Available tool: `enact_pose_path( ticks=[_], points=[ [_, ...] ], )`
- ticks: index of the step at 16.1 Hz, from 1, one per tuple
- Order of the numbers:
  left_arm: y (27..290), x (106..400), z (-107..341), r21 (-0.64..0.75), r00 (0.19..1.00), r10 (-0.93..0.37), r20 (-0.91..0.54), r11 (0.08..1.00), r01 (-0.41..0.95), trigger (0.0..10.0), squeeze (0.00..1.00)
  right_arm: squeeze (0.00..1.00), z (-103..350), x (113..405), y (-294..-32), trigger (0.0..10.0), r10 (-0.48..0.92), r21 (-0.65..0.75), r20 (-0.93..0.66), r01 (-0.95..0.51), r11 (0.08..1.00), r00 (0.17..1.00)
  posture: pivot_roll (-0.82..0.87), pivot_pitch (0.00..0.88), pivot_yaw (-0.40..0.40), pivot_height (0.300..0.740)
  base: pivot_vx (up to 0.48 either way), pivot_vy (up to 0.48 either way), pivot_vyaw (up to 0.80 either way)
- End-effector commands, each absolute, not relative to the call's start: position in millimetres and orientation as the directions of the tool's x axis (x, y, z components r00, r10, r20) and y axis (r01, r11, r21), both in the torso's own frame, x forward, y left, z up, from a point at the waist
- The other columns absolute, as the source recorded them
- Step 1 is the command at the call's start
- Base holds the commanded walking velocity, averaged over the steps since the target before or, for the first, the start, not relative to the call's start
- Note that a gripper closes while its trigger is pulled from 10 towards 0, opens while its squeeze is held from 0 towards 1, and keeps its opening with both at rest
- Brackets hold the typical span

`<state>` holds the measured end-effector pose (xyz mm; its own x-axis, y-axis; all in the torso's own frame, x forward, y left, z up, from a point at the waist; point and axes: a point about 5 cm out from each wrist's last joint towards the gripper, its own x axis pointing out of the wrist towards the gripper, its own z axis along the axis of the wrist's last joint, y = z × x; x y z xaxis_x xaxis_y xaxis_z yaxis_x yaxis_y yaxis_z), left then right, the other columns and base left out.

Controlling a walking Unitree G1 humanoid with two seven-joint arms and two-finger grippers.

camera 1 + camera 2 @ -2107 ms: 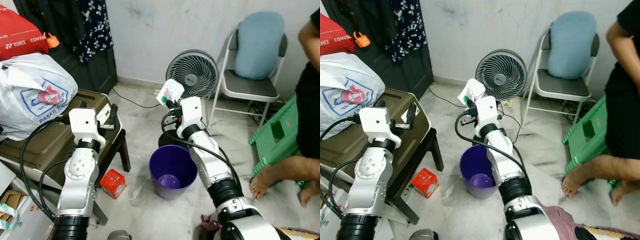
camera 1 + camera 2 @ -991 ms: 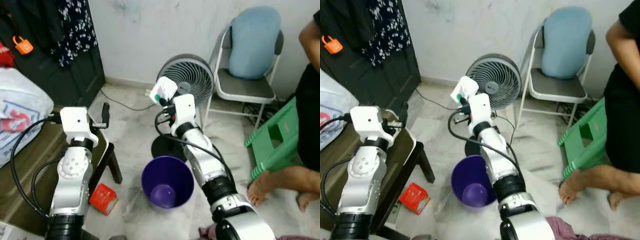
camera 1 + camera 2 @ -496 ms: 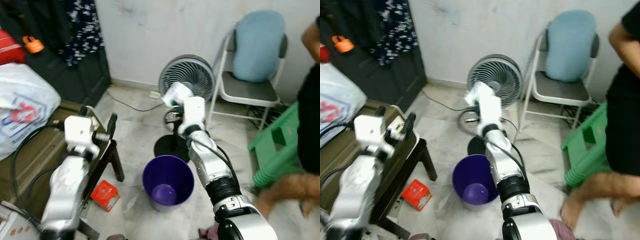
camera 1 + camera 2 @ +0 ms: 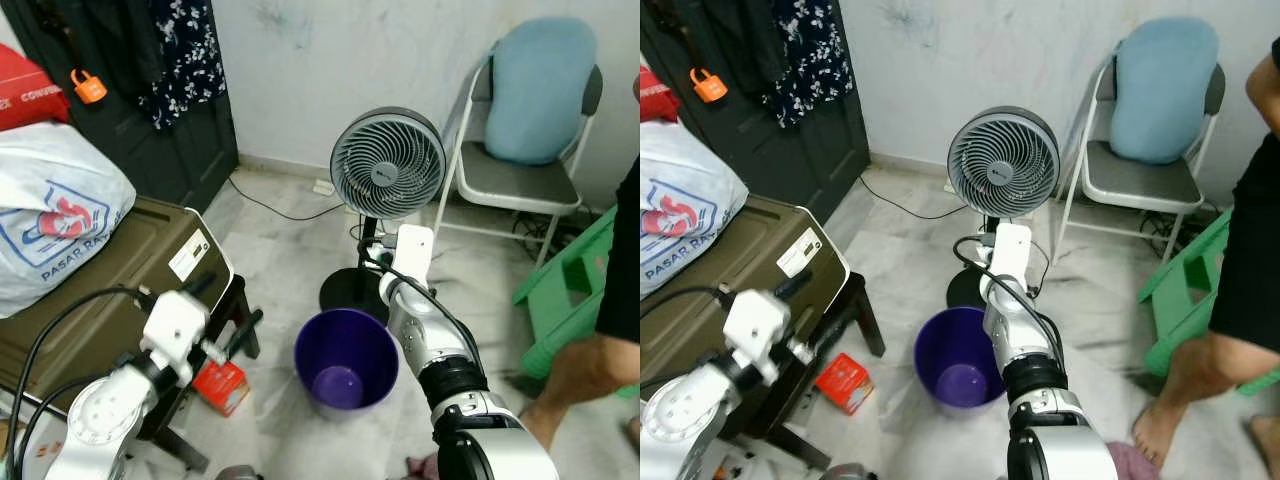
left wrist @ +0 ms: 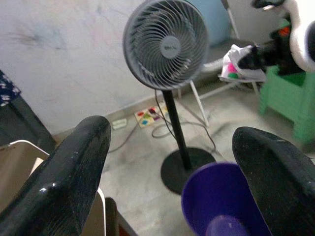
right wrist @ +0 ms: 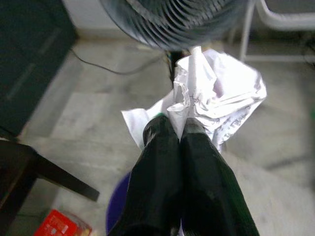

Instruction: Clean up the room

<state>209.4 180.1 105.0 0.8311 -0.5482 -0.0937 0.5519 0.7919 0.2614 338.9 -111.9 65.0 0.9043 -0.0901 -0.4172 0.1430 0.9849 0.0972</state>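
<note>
Marble floor (image 4: 280, 250), pale and veined, runs under everything you see, ending at a scuffed white wall (image 4: 300, 60). On your far left a white printed plastic bag (image 4: 50, 225) sits on an olive-brown case (image 4: 130, 280), and that case rests on a dark desk (image 4: 855, 300); a small red box (image 4: 222, 387) lies on the floor beside the desk leg. Your left pincer (image 5: 170, 167) hangs low near the desk, its two fingers spread wide apart and holding nothing. Just right of it the purple bin (image 4: 347, 358) stands on the floor, a lighter round shape at its bottom. Behind the bin stands a grey pedestal fan (image 4: 388, 163) on a black round base. Your right pincer (image 6: 182, 129) is clenched on a crumpled white paper wrapper (image 6: 216, 98), pinching it at the fingertips; the wrapper sits out in front of the fingers, with the bin's rim just visible below them. Further right you have a folding chair (image 4: 520, 180) with a blue cushion (image 4: 540, 85), a green plastic stool (image 4: 575, 285), and a person's bare leg and foot (image 4: 1195, 385) at the edge.
</note>
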Motion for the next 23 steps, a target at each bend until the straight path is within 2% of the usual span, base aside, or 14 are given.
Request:
enact_pose_path(
  ticks=[1,6,9,14,19,23],
  points=[
    [180.4,206.9,110.5,0.274,0.816,-0.570,-0.100,0.772,0.573,10.0,0.00,0.00,65.3,339.3,-113.1,10.0,-0.116,0.095,-0.429,0.172,0.980,0.896,0.15,0.050,0.036,0.740,0.000,0.000,0.00],
    [189.8,184.9,115.6,0.308,0.800,-0.578,-0.157,0.742,0.596,10.0,0.00,0.00,64.4,335.8,-114.1,10.0,-0.167,0.025,-0.389,0.191,0.981,0.906,0.20,0.145,0.080,0.740,0.000,0.000,0.00],
    [198.1,172.5,121.4,0.335,0.804,-0.564,-0.189,0.732,0.593,10.0,0.00,0.00,65.0,335.8,-113.1,10.0,-0.186,0.043,-0.391,0.220,0.975,0.901,0.24,0.186,0.137,0.740,0.000,0.000,0.00],
    [213.4,151.4,135.2,0.375,0.828,-0.508,-0.237,0.738,0.561,10.0,0.00,0.00,71.8,341.3,-94.6,10.0,-0.161,0.080,-0.373,0.205,0.976,0.914,0.33,0.234,0.216,0.740,0.000,0.000,0.00],
    [220.6,140.9,144.0,0.378,0.815,-0.505,-0.285,0.722,0.580,10.0,0.00,0.00,81.9,349.6,-86.2,10.0,-0.154,0.082,-0.329,0.190,0.978,0.932,0.37,0.243,0.246,0.740,0.000,0.000,0.00],
    [224.0,138.4,146.9,0.381,0.807,-0.504,-0.308,0.712,0.590,10.0,0.00,0.00,80.0,350.5,-90.7,10.0,-0.187,0.077,-0.328,0.224,0.972,0.926,0.37,0.235,0.255,0.740,0.000,0.000,0.00]
  ],
)
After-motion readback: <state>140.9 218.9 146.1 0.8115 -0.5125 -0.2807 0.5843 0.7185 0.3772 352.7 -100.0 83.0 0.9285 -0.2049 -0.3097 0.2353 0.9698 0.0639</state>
